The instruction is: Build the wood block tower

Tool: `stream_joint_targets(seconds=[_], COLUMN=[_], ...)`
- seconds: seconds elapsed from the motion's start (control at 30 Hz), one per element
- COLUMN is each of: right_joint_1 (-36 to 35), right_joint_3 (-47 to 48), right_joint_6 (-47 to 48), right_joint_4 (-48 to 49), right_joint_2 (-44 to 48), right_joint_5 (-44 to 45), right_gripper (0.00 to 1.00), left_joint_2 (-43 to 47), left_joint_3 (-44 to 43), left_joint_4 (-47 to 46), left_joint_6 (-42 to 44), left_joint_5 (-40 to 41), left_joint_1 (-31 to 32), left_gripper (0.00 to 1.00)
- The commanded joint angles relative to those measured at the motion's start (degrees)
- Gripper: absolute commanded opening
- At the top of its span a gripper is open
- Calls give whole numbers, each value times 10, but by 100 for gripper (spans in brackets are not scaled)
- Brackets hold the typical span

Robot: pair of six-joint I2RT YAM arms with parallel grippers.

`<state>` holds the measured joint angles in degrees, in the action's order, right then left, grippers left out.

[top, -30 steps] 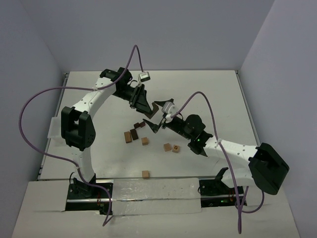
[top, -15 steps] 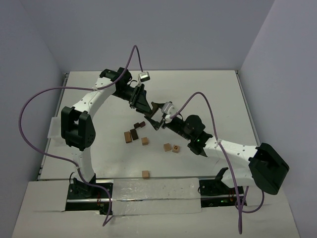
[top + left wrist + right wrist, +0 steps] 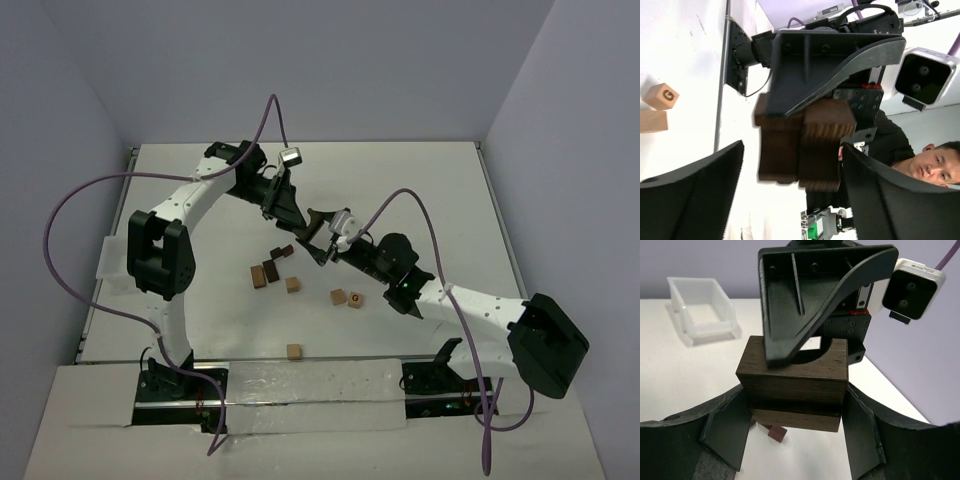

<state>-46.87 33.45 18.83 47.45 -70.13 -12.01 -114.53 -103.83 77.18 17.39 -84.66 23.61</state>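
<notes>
Shows a white tray (image 3: 110,265) at the table (image 3: 430,190)'s far left edge, well apart from the left gripper (image 3: 297,222), fingers spread and free of the dark brown block (image 3: 790,382) raised over mid-table. Finds that block clamped between the right gripper (image 3: 315,238)'s pads (image 3: 860,435), long side spanning pad to pad, curved notch turned toward the left gripper and partly hidden by one of its fingers. Leaves loose blocks (image 3: 292,284) scattered on the table beneath, a lettered block (image 3: 356,299) rightmost.
</notes>
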Motion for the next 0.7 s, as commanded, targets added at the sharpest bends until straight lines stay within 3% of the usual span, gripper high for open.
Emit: stream_joint_targets(seconds=[0.0,0.07,0.4,0.67], right_joint_1=[14,22,76,148], right_joint_3=[-9,-12,-1,-2], right_joint_6=[12,10,25,98], right_joint_4=[5,-20,-159,-276], right_joint_2=[40,49,81,101], right_joint_5=[-26,-37,-96,-173], right_gripper=[0,0,0,0], left_joint_2=[-16,-20,-32,-32], left_joint_3=[5,6,22,13], left_joint_4=[12,12,13,14], left_joint_6=[26,35,82,153], left_joint_5=[-125,-125,-124,-87], left_joint_1=[-20,-26,-51,-66], left_gripper=[93,99,99,99])
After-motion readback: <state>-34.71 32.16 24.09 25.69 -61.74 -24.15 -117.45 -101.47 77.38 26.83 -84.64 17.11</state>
